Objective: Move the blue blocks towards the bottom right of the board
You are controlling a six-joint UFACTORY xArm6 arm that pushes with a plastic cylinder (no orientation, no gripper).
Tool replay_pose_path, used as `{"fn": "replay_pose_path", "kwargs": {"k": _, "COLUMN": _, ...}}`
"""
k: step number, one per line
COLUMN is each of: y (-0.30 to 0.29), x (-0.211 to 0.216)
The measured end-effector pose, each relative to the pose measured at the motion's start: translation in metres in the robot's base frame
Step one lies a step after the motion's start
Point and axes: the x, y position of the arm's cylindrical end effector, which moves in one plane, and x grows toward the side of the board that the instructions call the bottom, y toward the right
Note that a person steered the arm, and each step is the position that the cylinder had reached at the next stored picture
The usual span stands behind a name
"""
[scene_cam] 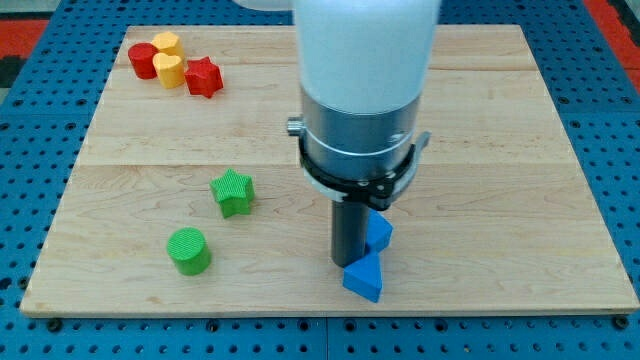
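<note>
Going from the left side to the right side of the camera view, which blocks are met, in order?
Red cylinder → yellow blocks → green cylinder → red star → green star → blue blocks, with my tip touching them on their left.

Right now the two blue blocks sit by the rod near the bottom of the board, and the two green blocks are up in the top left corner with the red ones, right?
Not quite. The blue blocks do sit by my tip, but the camera view shows the green star and green cylinder at lower left. The top left corner holds the red blocks and yellow blocks.
</note>
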Motion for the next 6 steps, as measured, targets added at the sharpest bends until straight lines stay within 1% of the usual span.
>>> {"fn": "replay_pose_path", "kwargs": {"k": 1, "y": -0.059, "x": 0.0}}
{"fn": "replay_pose_path", "kwargs": {"k": 2, "y": -0.084, "x": 0.022}}
{"fn": "replay_pose_path", "kwargs": {"k": 3, "y": -0.046, "x": 0.051}}
{"fn": "replay_pose_path", "kwargs": {"k": 4, "y": 0.011, "x": 0.033}}
{"fn": "replay_pose_path", "kwargs": {"k": 5, "y": 0.08, "x": 0.021}}
{"fn": "replay_pose_path", "kwargs": {"k": 6, "y": 0.1, "x": 0.016}}
